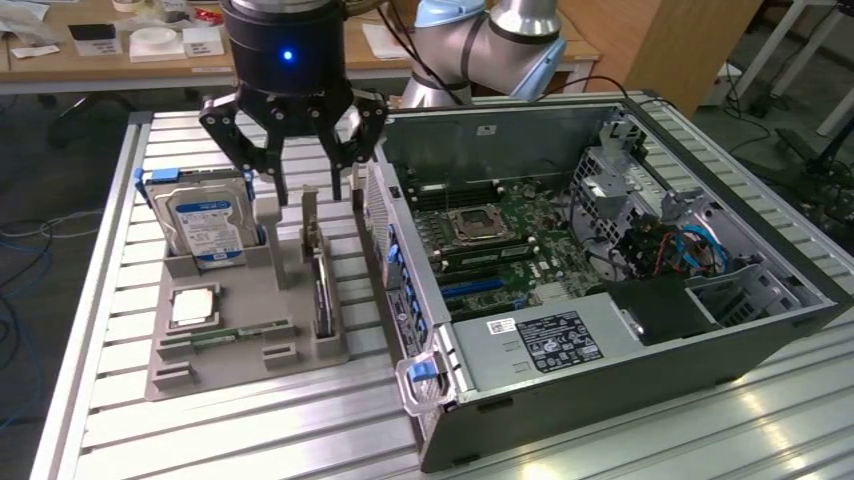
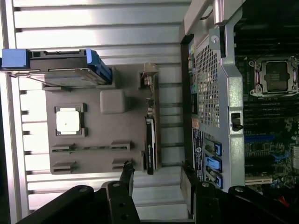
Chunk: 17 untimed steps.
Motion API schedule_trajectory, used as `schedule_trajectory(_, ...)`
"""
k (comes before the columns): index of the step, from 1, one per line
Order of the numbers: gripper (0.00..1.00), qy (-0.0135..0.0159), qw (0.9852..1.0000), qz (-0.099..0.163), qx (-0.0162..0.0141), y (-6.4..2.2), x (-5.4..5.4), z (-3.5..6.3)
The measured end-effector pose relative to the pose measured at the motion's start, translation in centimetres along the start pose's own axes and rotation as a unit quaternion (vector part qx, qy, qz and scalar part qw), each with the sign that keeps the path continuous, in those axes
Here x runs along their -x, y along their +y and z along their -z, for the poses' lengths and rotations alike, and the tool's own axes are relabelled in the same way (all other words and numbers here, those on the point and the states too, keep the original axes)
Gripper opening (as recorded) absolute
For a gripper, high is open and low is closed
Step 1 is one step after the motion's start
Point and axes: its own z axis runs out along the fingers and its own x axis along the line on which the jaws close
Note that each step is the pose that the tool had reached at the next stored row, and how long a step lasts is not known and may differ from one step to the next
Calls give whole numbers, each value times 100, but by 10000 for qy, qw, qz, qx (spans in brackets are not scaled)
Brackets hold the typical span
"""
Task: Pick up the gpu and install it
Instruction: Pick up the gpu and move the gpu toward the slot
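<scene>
On the slatted metal surface [image 1: 200, 440], a grey holder tray [image 1: 227, 372] carries a green memory stick [image 1: 243, 334] and a square processor chip [image 1: 194, 305]. The gpu [image 1: 320, 290] stands on edge in the slot along the tray's side, just beside the wall of the open computer case [image 1: 601, 300]. Farther back, the end effector [image 1: 320, 190] hangs above the gpu's far end with its fingers spread apart and holding nothing, flanked by the upright hard drive [image 1: 207, 222] and the case wall.

The slatted aluminium table [image 1: 240, 440] carries a grey parts holder [image 1: 243, 352] beside an open computer case [image 1: 641, 392].
</scene>
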Motion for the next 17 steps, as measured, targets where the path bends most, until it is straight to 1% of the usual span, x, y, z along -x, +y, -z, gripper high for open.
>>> schedule_trajectory(4, 53, -1, 10000, 0, 0, -3, -1, -68)
schedule_trajectory(7, 53, 0, 10000, 0, 0, -4, -2, -99)
schedule_trajectory(10, 53, 0, 10000, 0, 0, -5, -3, -118)
schedule_trajectory(17, 53, 0, 10000, 0, 0, -5, -3, -120)
